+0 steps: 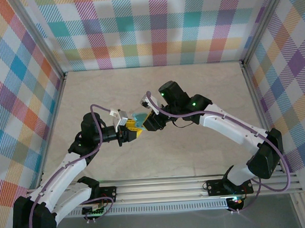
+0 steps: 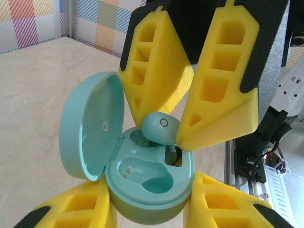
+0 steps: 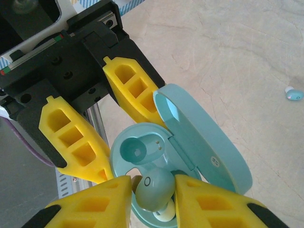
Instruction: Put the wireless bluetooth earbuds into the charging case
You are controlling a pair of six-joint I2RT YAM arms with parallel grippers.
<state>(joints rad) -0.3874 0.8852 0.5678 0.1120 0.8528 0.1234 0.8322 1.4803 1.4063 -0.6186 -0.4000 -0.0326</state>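
Right claw is pinched on one earbud, poised over a socket of the open charging case; left claw clamps the case base. If you push down tilted, the stem jams or the bud squirts out. Second earbud sits on the worktop.

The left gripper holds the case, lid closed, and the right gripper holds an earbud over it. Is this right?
No, the lid is open, as the left wrist view shows. The left gripper holds the case and the right gripper holds an earbud over it.
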